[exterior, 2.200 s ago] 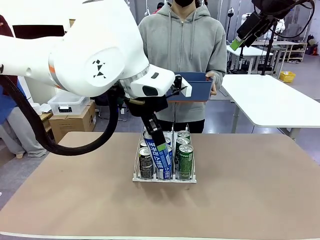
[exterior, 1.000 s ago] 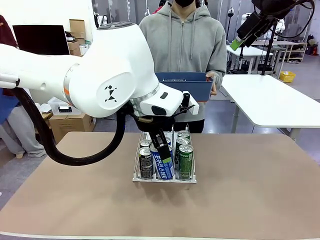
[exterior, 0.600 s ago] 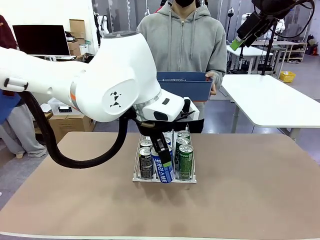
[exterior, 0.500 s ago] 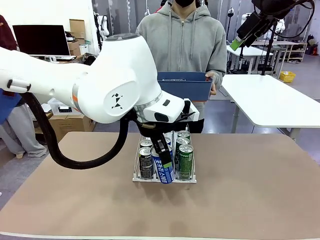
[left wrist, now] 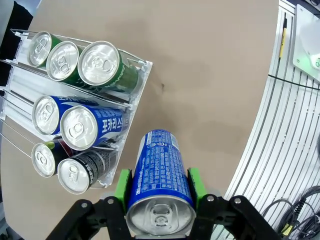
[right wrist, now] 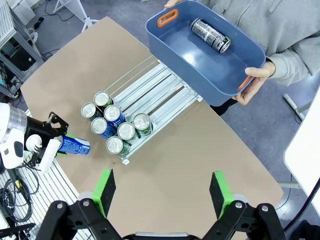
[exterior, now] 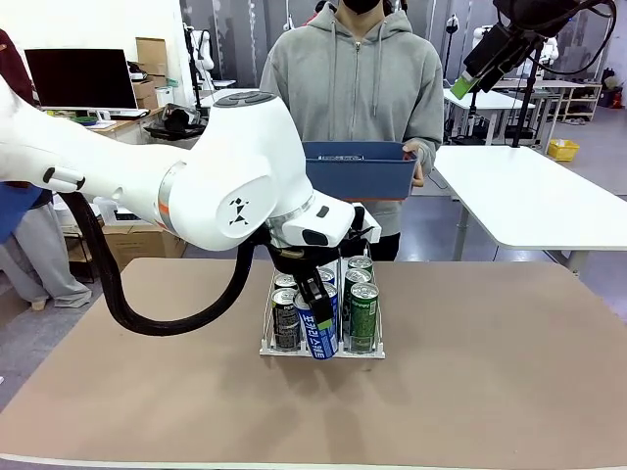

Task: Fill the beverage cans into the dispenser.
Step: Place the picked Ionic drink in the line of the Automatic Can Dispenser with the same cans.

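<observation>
Left gripper [left wrist: 159, 186] clamps blue-and-white slim aluminium can [left wrist: 161, 165], tilted before clear three-lane dispenser rack [left wrist: 145, 66], likely aiming for middle lane; right gripper [right wrist: 162, 192] spread wide, empty.

A tan-topped bench [exterior: 490, 372] fills the foreground of a bright, evenly lit workroom with a grey floor [exterior: 436, 230]. To the right stands a long white table [exterior: 534, 201], with a second white table [exterior: 485, 100] behind it and a yellow crate [exterior: 562, 149] on the floor near a low shelf unit [exterior: 580, 98]. On the left, a dark monitor [exterior: 67, 78] sits before a white wall [exterior: 98, 24], above a cardboard box [exterior: 147, 245].
</observation>
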You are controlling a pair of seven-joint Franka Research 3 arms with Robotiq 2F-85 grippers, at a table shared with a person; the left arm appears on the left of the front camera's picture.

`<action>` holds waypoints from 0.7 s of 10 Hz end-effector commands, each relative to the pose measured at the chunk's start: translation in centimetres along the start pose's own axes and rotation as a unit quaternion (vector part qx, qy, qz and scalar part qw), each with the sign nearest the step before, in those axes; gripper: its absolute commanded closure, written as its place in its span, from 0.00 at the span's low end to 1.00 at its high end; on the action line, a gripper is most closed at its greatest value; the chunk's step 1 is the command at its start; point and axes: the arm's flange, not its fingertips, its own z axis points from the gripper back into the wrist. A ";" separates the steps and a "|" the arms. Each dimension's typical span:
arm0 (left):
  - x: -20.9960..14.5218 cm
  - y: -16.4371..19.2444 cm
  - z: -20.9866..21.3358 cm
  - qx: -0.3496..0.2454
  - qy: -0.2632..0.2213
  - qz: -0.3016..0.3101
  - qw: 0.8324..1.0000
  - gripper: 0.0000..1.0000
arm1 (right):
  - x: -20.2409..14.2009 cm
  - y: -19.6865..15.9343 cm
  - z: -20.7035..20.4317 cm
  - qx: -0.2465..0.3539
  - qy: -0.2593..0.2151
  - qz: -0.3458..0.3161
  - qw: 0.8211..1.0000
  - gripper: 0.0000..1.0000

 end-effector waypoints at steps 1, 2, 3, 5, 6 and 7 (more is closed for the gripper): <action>0.5 1.3 -0.3 0.016 -0.013 0.007 1.000 0.43 | -0.1 0.1 0.1 0.003 0.003 0.000 1.000 0.00; 0.5 2.1 -0.5 0.019 -0.015 0.006 1.000 0.43 | -0.1 0.1 0.1 0.003 0.003 0.000 1.000 0.00; 0.8 2.5 -0.7 0.021 -0.015 0.009 1.000 0.43 | -0.1 0.1 0.1 0.003 0.003 0.000 1.000 0.00; 1.1 3.7 -1.1 0.025 -0.010 0.009 1.000 0.43 | -0.1 0.1 0.1 0.003 0.003 0.000 1.000 0.00; 1.4 4.5 -1.3 0.032 -0.005 0.009 0.999 0.43 | -0.1 0.1 0.1 0.003 0.003 0.000 1.000 0.00; 1.7 5.4 -1.7 0.037 -0.003 0.012 0.999 0.43 | -0.1 0.1 0.1 0.003 0.003 0.000 1.000 0.00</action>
